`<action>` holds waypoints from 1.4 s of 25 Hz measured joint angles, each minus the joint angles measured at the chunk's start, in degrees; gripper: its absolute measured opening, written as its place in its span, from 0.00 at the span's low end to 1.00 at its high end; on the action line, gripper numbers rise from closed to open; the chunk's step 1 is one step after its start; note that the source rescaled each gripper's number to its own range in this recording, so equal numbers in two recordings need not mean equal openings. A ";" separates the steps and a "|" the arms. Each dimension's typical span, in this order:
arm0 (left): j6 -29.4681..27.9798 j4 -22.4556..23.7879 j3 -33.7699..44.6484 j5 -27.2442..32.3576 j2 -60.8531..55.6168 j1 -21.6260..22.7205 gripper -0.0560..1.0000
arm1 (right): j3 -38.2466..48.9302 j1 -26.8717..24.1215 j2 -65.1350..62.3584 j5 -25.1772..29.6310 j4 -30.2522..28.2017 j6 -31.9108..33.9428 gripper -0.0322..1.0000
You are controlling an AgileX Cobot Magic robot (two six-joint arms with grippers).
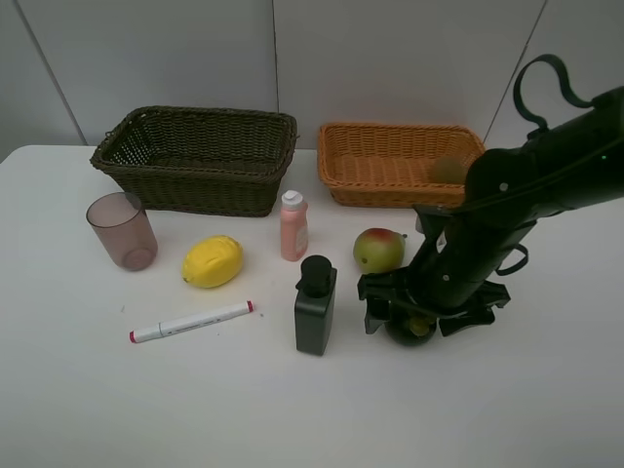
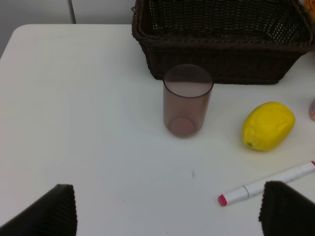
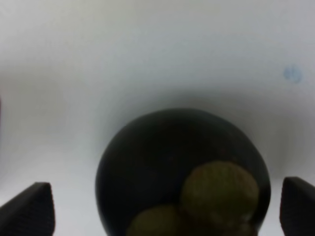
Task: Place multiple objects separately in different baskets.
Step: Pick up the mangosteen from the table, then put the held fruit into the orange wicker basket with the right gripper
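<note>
The right claw (image 1: pixel 419 318) hangs low over the round dark mangosteen (image 3: pixel 167 147), its jaws spread wide on either side of the fruit and not gripping it. The fruit sits toward the right side of the white bench (image 1: pixel 78 409), in front of the shallow orange wicker basket (image 1: pixel 390 192) at the back edge, where a brown kiwi (image 1: pixel 448 171) already lies. The step in hand looks like picking up the mangosteen: the jaws must close, lift, and carry it back to a basket. The left claw (image 2: pixel 167 211) hovers wide open and empty high above the bench, well away from the translucent brownish cup (image 2: pixel 187 101).
</note>
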 joint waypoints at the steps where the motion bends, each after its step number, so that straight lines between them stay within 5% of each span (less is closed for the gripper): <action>1: 0.00 0.00 0.00 0.00 0.00 0.00 0.97 | 0.00 0.00 0.00 0.00 0.00 0.00 0.97; 3: 0.00 0.00 0.00 0.00 0.00 0.00 0.97 | 0.00 0.00 0.00 0.00 0.00 0.00 0.83; 5: 0.00 0.00 0.00 0.00 0.00 0.00 0.97 | 0.00 0.00 0.00 0.10 0.10 0.00 0.53; 6: 0.00 0.00 0.00 0.00 0.00 0.00 0.97 | 0.00 0.00 0.00 0.18 0.30 0.06 0.50; 18: 0.00 0.00 0.00 0.00 0.00 0.00 0.97 | -0.13 0.00 -0.86 2.20 0.42 0.06 0.50; 29: 0.00 0.00 0.00 0.00 0.00 0.00 0.97 | -17.73 -0.60 -10.78 25.52 -5.16 0.06 0.50; 35: 0.00 0.00 0.00 0.00 0.00 0.00 0.97 | -29.81 -2.84 -11.04 32.64 -11.70 0.06 0.50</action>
